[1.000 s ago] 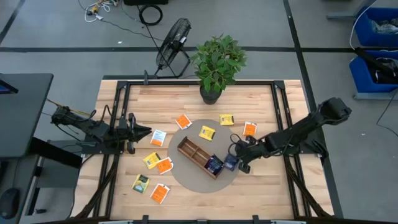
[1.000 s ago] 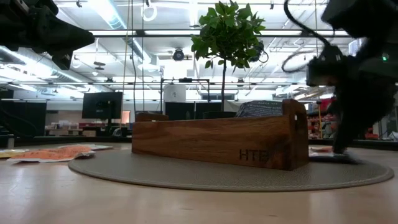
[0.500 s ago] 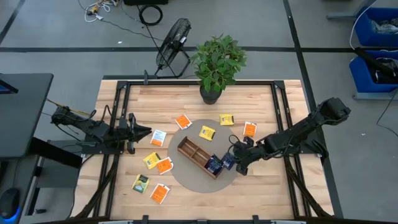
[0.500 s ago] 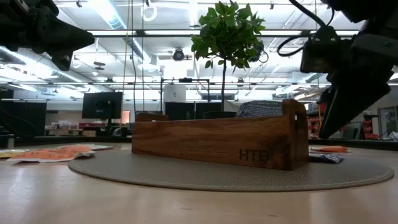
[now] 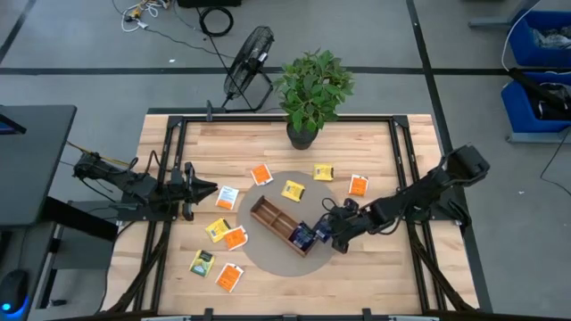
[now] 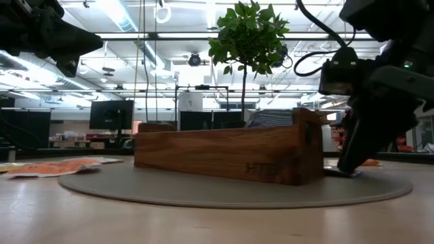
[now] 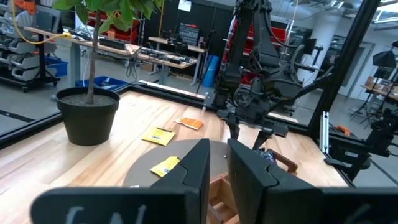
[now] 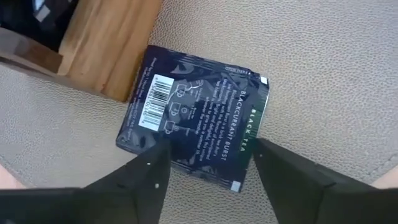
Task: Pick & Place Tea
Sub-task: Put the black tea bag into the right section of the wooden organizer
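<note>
Right claw (image 8: 205, 168) spread over dark blue sachet (image 8: 196, 124) on round grey mat (image 5: 268, 252), wooden table (image 5: 393, 267), workshop behind.

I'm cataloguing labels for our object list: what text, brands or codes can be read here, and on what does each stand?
"BLACKCURRANT BURST" on the dark blue sachet lying on the mat beside the tray.
"BLACK TEA" along that sachet's edge.
A barcode on the same sachet; its digits and the small print are too small to read.
"HTB" burned into the wooden tray, only partly legible in the low view.
Print on the other sachets is too small.
</note>
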You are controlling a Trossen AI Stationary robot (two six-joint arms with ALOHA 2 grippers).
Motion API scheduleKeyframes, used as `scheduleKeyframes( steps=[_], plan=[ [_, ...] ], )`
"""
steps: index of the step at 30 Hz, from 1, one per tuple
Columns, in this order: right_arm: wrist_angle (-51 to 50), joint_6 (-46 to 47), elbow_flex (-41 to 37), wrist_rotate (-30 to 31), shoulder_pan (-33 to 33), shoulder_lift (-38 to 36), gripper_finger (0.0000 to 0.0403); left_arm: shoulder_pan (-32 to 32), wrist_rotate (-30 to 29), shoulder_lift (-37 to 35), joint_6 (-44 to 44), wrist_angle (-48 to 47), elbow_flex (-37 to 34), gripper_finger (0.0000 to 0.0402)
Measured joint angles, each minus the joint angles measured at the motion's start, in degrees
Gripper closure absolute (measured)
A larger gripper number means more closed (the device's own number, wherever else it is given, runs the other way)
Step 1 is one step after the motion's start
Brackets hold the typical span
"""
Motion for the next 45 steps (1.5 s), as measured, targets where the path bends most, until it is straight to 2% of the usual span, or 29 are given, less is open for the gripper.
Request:
scheduleKeyframes(
  steps=[5,12,14,18,25,36,45],
  plan=[
    [-0.4,-0.2,0.0,0.9,0.0,0.5,0.0224,0.0,0.0,0.0,0.0,0.0,0.0,0.0344],
    [-1.1,-1.0,-0.3,0.4,0.0,-0.1,0.0372,0.0,0.0,0.0,0.0,0.0,0.0,0.0344],
    [-1.0,-1.4,-0.3,-0.1,0.0,-0.1,0.0393,0.0,0.0,0.0,0.0,0.0,0.0,0.0344],
    [-2.7,-1.3,0.3,0.4,0.1,-0.1,0.0398,0.0,0.0,0.0,0.0,0.0,0.0,0.0344],
    [-16.8,-1.5,3.8,6.1,0.5,-0.2,0.0401,0.0,0.0,0.0,0.0,0.0,0.0,0.0344],
    [-21.1,-1.7,6.6,10.9,2.3,-0.4,0.0402,0.0,0.0,0.0,0.1,0.0,0.0,0.0344],
    [-23.9,-0.8,6.7,14.3,3.8,-5.0,0.0403,0.0,-0.2,0.0,0.2,0.0,0.0,0.0344]
  ],
)
